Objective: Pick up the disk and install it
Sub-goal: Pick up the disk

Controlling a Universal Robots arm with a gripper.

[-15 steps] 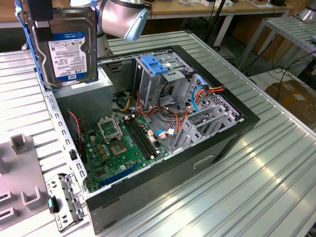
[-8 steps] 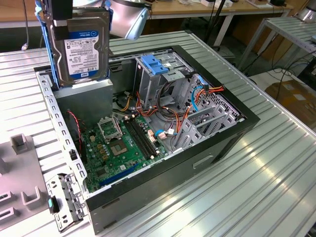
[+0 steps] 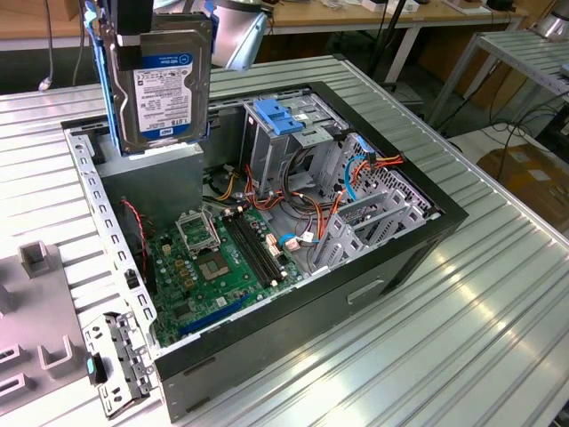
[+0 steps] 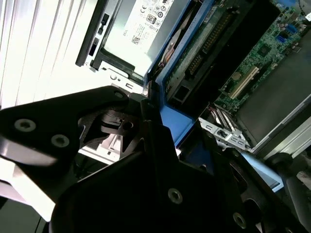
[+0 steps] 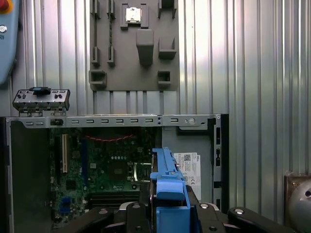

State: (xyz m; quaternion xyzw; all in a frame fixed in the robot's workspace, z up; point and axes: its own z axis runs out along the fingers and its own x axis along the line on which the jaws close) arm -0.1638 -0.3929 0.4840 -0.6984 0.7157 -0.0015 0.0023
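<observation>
Clamping disk [image 3: 164, 84] upright by blue rails [image 3: 108, 84] between closed fingers of gripper [image 3: 149, 25], at 10 o'clock of open PC case [image 3: 293, 334]; judging rigid, dense, shock-fragile.

A white label [image 3: 166, 89] with a blue band is carried by the disk [image 3: 147, 133] in the exterior view; its print "1.0TB" can be read. A white sticker [image 4: 146, 19] with small symbols and a code square is seen on the grey box [image 4: 116, 54] in the second wrist view; no words can be made out.
</observation>
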